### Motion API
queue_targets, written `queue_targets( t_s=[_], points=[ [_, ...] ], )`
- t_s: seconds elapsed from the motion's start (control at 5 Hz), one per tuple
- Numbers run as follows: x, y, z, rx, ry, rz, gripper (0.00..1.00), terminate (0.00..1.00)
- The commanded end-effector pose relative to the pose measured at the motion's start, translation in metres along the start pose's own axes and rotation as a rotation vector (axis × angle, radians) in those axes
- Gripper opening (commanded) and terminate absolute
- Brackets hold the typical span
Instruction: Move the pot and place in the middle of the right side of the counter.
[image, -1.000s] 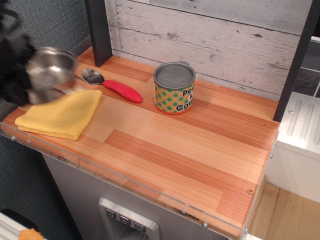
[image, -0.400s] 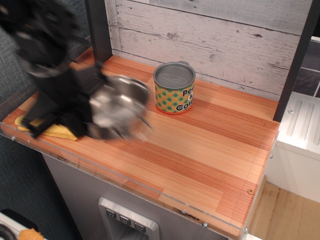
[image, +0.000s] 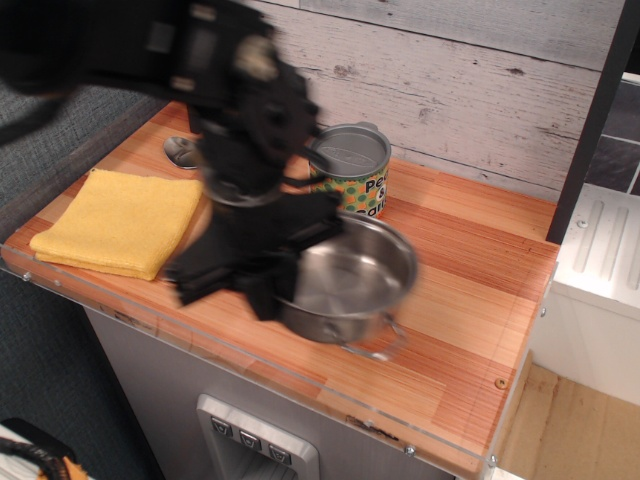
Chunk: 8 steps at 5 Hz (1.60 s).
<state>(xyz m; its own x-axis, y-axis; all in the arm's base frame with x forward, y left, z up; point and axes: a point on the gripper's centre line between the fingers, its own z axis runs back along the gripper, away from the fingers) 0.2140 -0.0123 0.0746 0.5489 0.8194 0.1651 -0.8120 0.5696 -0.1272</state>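
Note:
The shiny steel pot with a wire loop handle hangs over the middle of the wooden counter, tilted slightly and blurred by motion. My black gripper is shut on the pot's left rim, with the arm coming in from the upper left. The pot sits just in front of the green-orange patterned can. I cannot tell whether the pot touches the counter.
A yellow cloth lies at the counter's left end. A spoon bowl peeks out behind the arm; its handle is hidden. A dark post stands at the back right. The counter's clear acrylic edge runs along the front.
The arm has carried the pot from the far left, over the cloth, to the counter's middle and rightward. The cloth is uncovered again. The can has not moved.

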Motion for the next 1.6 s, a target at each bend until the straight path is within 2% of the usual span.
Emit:
queue_targets(
  t_s=[0.0, 0.4, 1.0, 1.2, 1.4],
  points=[
    [-0.002, -0.016, -0.007, -0.02, -0.017, -0.129, 0.0, 0.0],
    [-0.006, -0.04, -0.025, 0.019, 0.002, -0.183, 0.0, 0.0],
    [0.004, -0.056, -0.048, 0.06, 0.057, -0.222, 0.0, 0.0],
    [0.006, -0.056, -0.05, 0.082, 0.054, -0.231, 1.0, 0.0],
    [0.007, -0.054, -0.046, 0.085, 0.06, -0.235, 1.0, 0.0]
  ],
)
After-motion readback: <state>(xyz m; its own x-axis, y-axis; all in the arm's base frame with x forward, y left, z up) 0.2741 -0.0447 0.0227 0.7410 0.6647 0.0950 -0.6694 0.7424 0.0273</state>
